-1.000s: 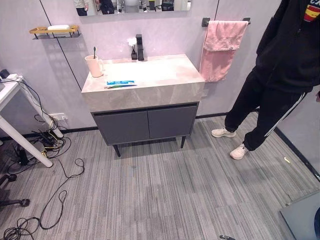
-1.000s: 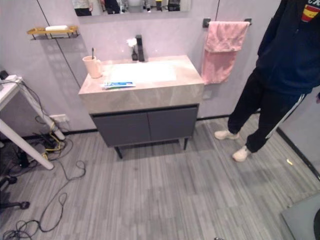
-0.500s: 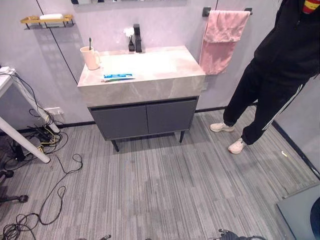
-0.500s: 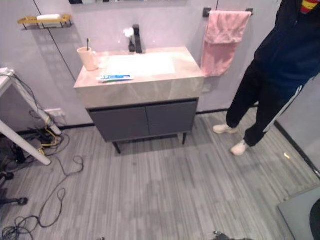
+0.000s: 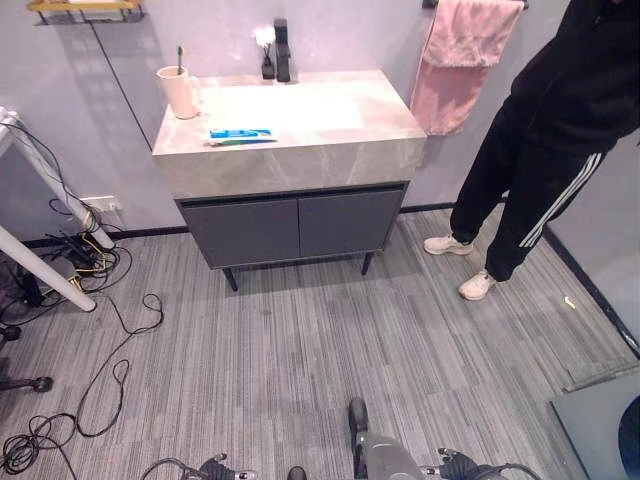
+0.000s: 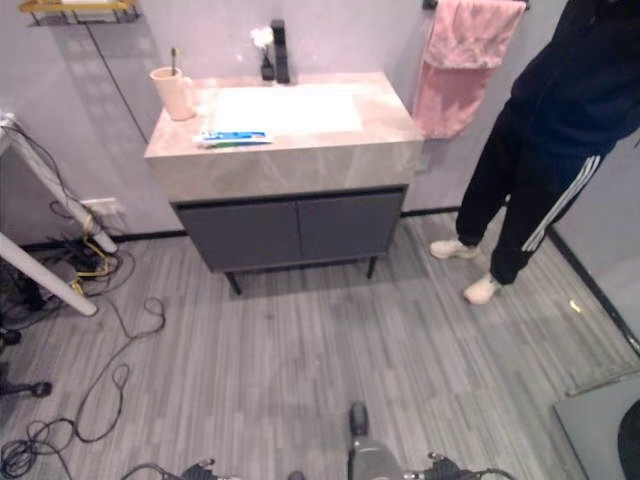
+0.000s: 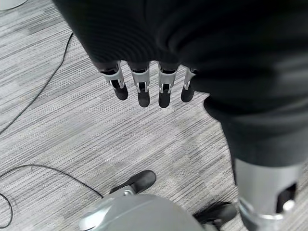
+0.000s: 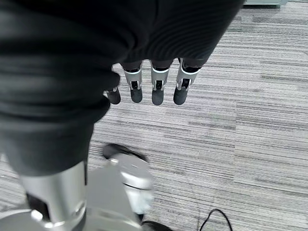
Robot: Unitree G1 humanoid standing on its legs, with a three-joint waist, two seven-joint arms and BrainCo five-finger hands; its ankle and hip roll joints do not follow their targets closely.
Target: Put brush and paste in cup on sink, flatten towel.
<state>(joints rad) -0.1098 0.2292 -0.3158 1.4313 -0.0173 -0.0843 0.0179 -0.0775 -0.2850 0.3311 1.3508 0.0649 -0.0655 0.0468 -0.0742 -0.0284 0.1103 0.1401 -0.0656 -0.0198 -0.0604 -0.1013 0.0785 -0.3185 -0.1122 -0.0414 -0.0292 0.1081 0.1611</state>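
On the stone sink top (image 5: 330, 140) a beige cup (image 5: 179, 92) stands at the back left with a brush handle (image 5: 180, 52) sticking out of it. A blue paste tube (image 5: 241, 133) lies near the front edge, and a thin green and white brush (image 5: 240, 142) lies along its near side. A pink towel (image 5: 462, 60) hangs bunched on the wall rail to the right of the sink. My left hand (image 7: 140, 89) and my right hand (image 8: 156, 86) hang low over the grey floor, far from the sink, with fingers straight and holding nothing.
A person in dark clothes (image 5: 545, 150) stands right of the vanity, next to the towel. A black tap (image 5: 282, 50) and a small flower vase (image 5: 265, 55) stand at the sink's back. White table legs (image 5: 40, 270) and floor cables (image 5: 90, 380) lie left; a grey mat (image 5: 605, 430) is lower right.
The whole picture has shifted: the camera has moved closer to the vanity and tilted down. The cup, paste, brush and towel stay where they were.
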